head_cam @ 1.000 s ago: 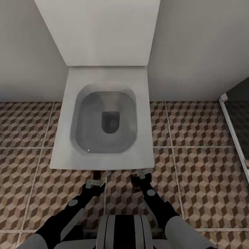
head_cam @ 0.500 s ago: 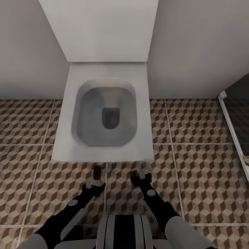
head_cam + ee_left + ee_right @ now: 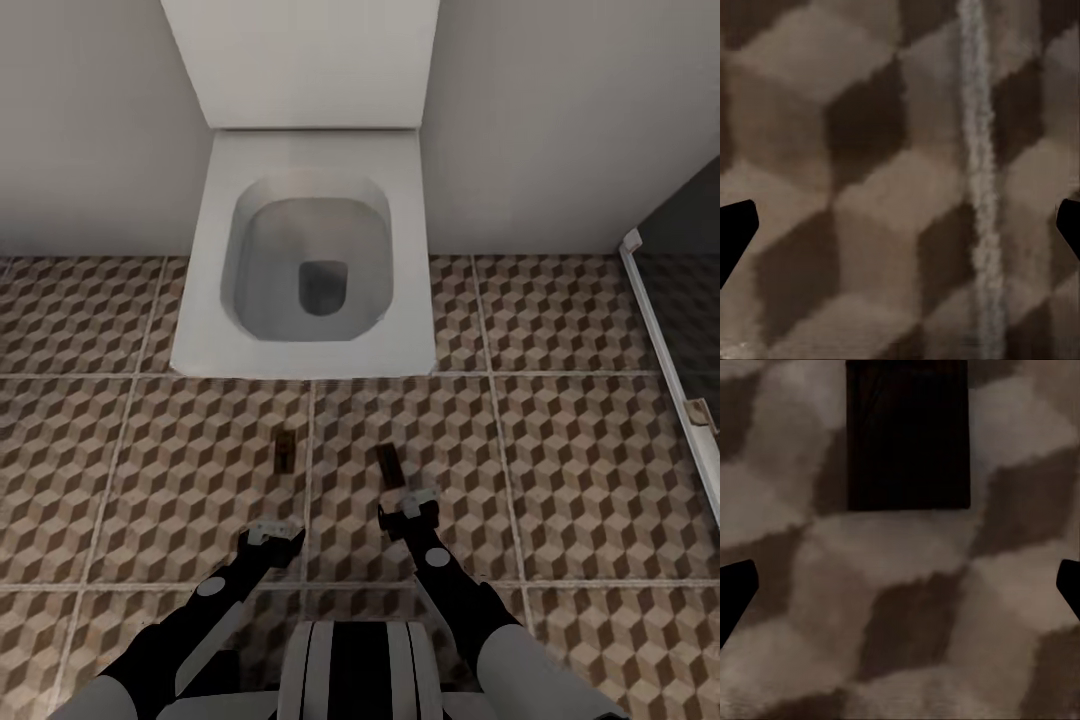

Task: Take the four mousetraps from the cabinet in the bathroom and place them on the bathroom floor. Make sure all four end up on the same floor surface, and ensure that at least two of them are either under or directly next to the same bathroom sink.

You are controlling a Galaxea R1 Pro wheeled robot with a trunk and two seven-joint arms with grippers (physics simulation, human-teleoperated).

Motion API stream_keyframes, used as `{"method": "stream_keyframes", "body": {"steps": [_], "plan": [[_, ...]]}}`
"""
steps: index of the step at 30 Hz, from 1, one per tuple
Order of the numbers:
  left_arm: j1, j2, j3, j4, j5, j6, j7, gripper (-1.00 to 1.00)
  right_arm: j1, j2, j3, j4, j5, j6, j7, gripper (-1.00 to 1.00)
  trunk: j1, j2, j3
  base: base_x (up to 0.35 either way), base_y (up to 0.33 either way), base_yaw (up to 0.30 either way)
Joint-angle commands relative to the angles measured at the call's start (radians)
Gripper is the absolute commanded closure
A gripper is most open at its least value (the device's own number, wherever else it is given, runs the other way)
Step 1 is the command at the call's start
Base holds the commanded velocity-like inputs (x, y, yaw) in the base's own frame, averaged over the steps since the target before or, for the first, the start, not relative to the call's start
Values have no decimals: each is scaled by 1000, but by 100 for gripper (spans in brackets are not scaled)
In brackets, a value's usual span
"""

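Observation:
Two small flat dark-brown boards, apparently mousetraps, lie on the cube-patterned bathroom floor (image 3: 560, 450) in front of the toilet: one (image 3: 284, 451) ahead of my left gripper (image 3: 272, 535), the other (image 3: 388, 465) just ahead of my right gripper (image 3: 412, 505). The right wrist view has that second board (image 3: 907, 435) flat on the tiles beyond the open right gripper (image 3: 900, 592). My left gripper (image 3: 900, 232) is open over bare tile and a grout line. Neither gripper holds anything. The cabinet and the sink are out of view.
A square white toilet (image 3: 310, 350) with its lid raised stands against the pale grey wall (image 3: 560, 120) straight ahead. A white-framed dark glass panel (image 3: 665, 350) runs along the right side. Open tile lies to the left and right of the toilet.
The whole view has pulled back from the toilet, so the camera moved. The two boards, near the toilet's front edge before, now lie in plain sight. Both grippers hold their place in the picture.

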State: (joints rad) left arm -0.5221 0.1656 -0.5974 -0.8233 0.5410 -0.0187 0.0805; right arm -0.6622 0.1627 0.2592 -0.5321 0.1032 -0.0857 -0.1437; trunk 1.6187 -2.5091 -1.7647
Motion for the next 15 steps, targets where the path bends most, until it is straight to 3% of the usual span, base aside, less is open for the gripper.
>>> {"method": "stream_keyframes", "body": {"steps": [1,15], "plan": [[-1,2,-7,-1,10,-2,8,-100,-1,0,3,1,10,0,-8,-100,-1,0,0,-334,0,0],[-1,2,-7,-1,10,-2,8,-100,-1,0,3,0,10,0,-8,-100,-1,0,0,-335,0,0]]}}
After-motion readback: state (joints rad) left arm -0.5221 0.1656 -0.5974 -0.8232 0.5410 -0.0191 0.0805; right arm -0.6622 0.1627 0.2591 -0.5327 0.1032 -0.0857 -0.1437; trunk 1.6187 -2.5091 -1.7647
